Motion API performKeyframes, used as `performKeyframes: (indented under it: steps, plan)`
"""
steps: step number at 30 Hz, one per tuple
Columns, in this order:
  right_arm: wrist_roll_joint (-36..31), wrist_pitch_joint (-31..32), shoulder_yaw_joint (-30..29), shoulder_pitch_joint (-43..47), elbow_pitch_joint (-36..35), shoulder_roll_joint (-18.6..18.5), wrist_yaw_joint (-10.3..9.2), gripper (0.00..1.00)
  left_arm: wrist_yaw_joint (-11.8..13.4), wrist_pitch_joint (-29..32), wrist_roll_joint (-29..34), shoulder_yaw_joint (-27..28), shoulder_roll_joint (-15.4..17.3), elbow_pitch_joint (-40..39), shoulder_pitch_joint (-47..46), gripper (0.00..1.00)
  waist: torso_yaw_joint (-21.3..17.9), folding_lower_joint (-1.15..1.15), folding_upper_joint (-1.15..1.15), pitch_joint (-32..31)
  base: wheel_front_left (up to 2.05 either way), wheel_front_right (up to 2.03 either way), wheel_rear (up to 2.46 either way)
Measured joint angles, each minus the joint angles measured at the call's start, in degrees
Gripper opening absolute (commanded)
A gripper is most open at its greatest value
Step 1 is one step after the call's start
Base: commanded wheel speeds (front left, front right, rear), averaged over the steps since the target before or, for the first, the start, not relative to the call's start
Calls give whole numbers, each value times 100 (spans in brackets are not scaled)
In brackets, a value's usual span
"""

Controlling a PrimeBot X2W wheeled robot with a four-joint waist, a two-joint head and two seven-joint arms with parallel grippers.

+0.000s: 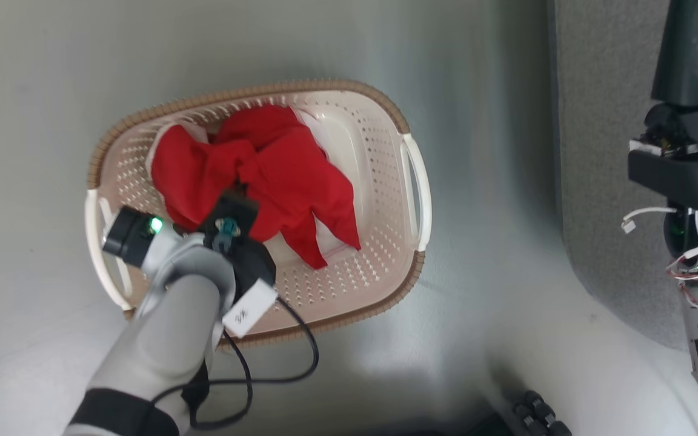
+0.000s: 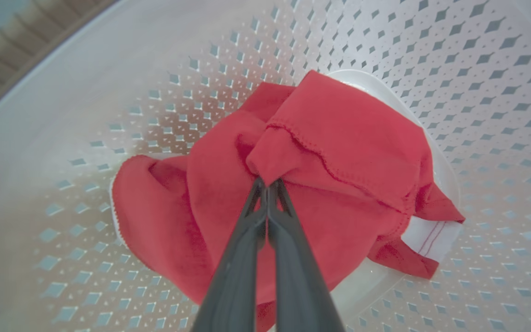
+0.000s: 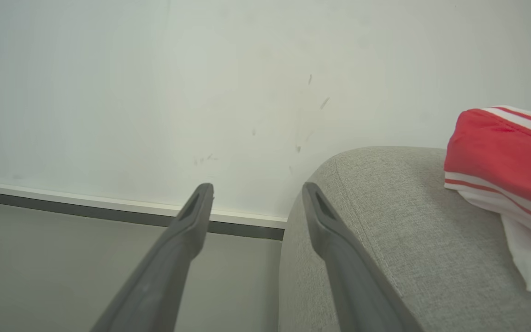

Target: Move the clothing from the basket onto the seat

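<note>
Left gripper (image 2: 268, 184): clenched on a raised fold of the red garment, fingers pressed together.
Red garment (image 2: 339, 152): a crumpled heap in the basket, spreading away from the pinch; no clear long axis.
Basket (image 1: 252, 94): on the floor, directly under the left arm.
Seat (image 1: 603, 181): well apart to the robot's right, so the carry likely goes up, then right.
Right gripper (image 3: 256, 189): released and empty, beside the seat's edge, the nearer arm to it; a striped garment (image 3: 496, 152) lies there.
</note>
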Motion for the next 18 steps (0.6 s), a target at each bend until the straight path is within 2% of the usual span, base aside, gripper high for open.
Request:
performKeyframes:
  steps: [5,18]
  plan:
    - [-7,-24,33,198,245,3,42,100,-149,-313,-108,-35,-12,-111,255,0,82,0,0,-320,0,0,0]
    - [12,-41,100,654,943,160,91,100,-443,-364,-513,92,-33,-809,389,0,339,-1,0,-1256,0,0,0]
